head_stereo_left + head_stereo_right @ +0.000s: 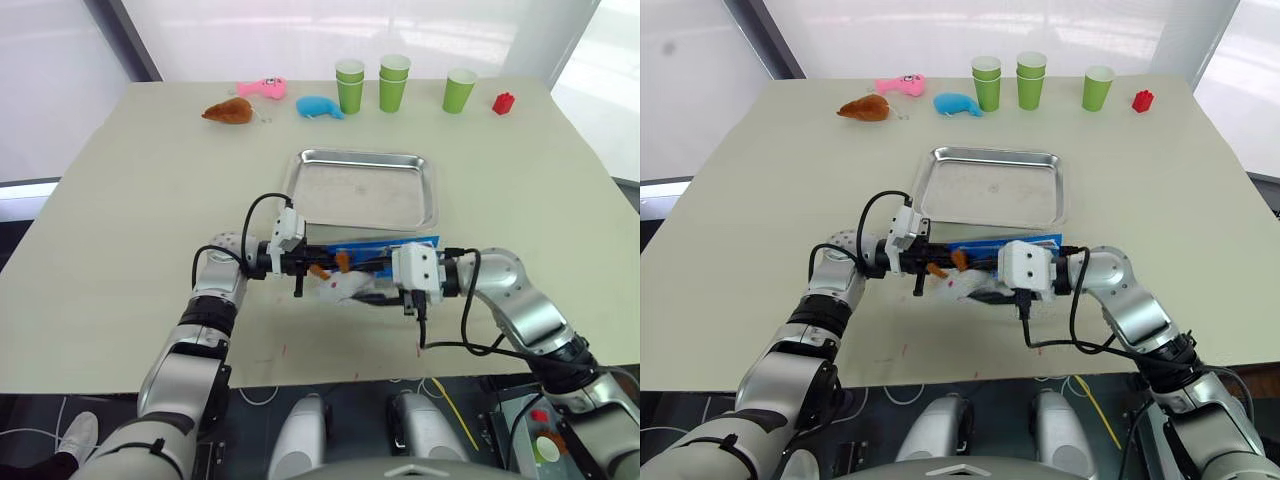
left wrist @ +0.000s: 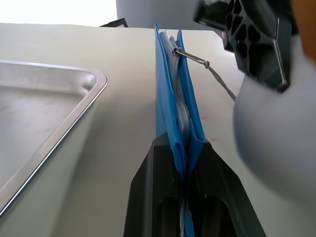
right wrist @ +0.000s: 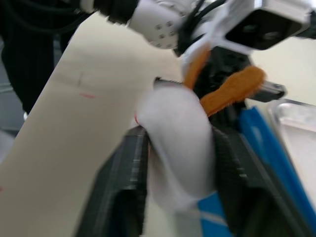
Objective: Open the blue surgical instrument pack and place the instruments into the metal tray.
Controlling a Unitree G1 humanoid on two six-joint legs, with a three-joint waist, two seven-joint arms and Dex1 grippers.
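You are early in the job: the shallow shiny steel tray [image 1: 365,187] has nothing in it, and no instrument has left the flat blue fabric instrument pack [image 2: 174,118], which stands on edge just in front of that tray. Your left gripper [image 2: 183,197] pinches the pack's edge; your right gripper [image 3: 180,168] has a white plush toy between its fingers.

Robot test lab: table [image 1: 120,250] with assorted props
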